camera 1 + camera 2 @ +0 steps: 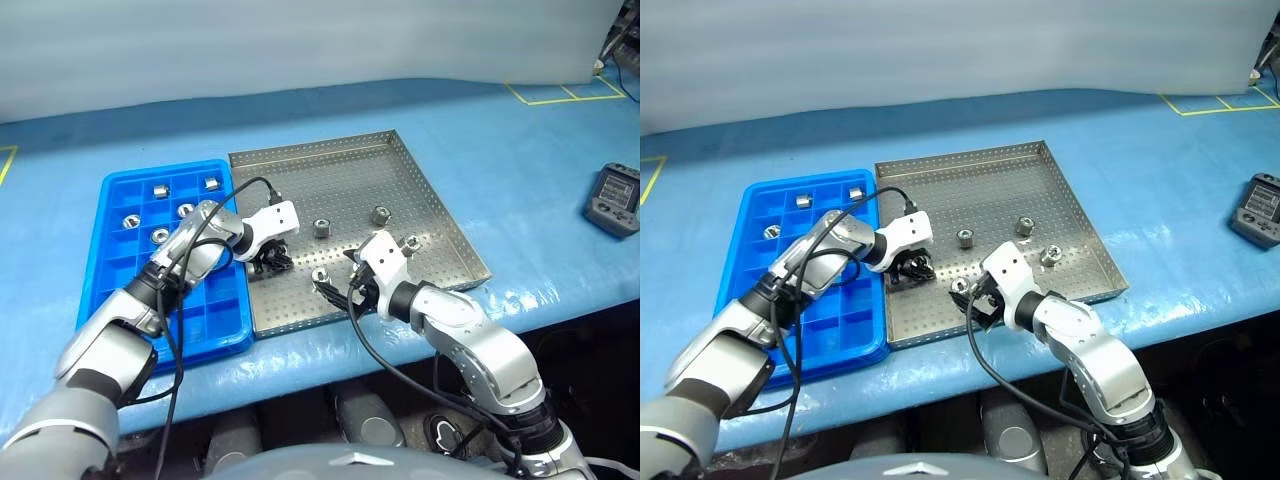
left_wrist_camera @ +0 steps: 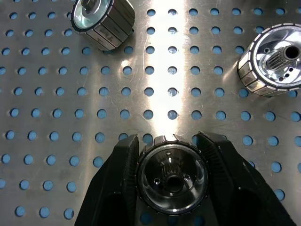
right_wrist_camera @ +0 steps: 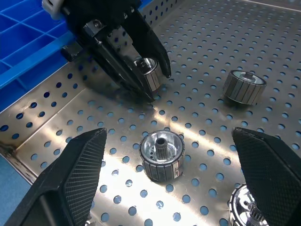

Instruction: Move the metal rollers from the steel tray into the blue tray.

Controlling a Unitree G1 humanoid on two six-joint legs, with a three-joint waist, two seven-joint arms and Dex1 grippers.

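Observation:
The steel tray (image 1: 330, 170) lies mid-table with the blue tray (image 1: 215, 320) against its left side. My left gripper (image 2: 171, 176) is shut on a metal roller (image 2: 171, 188) that rests on the perforated base near the tray's left edge; the right wrist view also shows this held roller (image 3: 149, 75). My right gripper (image 3: 169, 134) hangs open just above another roller (image 3: 162, 155) near the front rim, touching nothing. Three more rollers (image 1: 322, 228) (image 1: 380, 213) (image 1: 410, 243) stand loose in the steel tray. Several rollers (image 1: 158, 190) sit in the blue tray's far compartments.
A black handheld device (image 1: 613, 198) lies at the far right on the blue table cover. Yellow tape marks (image 1: 560, 93) run along the back right. The table's front edge is just below both trays.

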